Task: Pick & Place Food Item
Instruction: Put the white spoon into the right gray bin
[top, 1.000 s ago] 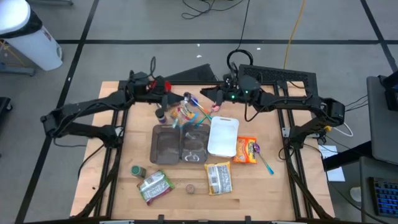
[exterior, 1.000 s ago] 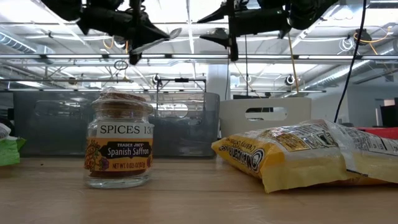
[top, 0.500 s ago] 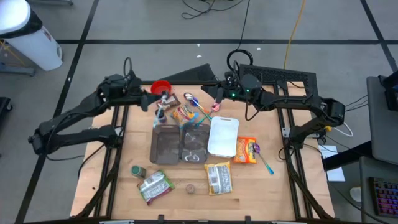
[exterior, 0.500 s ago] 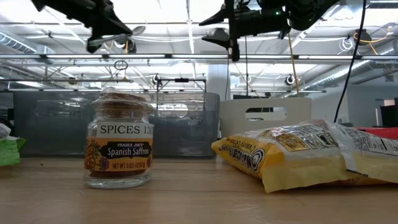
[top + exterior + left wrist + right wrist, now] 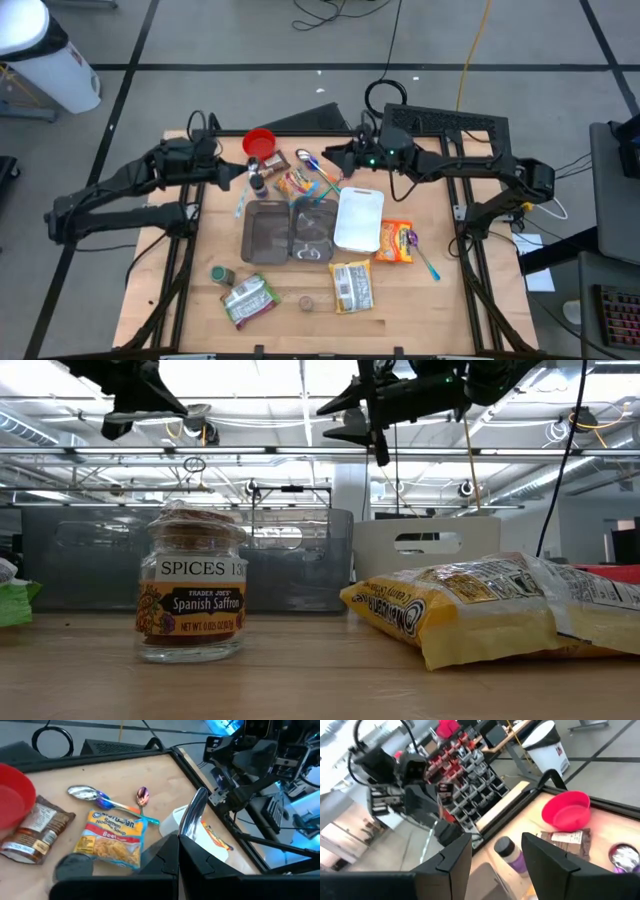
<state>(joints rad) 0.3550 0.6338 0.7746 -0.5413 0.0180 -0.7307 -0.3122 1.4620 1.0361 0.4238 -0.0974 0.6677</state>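
— So, where is the food item?

— I'd take it to be the noodle packet (image 5: 114, 836): flat, crinkly printed plastic, lying on the wooden table (image 5: 410, 290) between the red bowl (image 5: 12, 795) and the grey bins (image 5: 290, 232). A glossy rainbow-handled spoon (image 5: 95, 796) touches its far edge. Neither arm has hold of it.

— And the grippers?

— The left gripper (image 5: 179, 839) hovers near the table's left side, its jaws clamped on a smooth metal spoon (image 5: 194, 812) that juts out past the fingertips. The right gripper (image 5: 495, 847) hangs above the table's rear middle, jaws apart and empty.

— What could go wrong?

— The spoon is slick and held near one end, as far as I can tell from the wrist view, so it could pivot or slip free. The two arms face each other over the same patch of table; if both reach in, they may collide. A soft packet lying flat gives little edge to pinch, and fingers could snag the spoon beside it instead.
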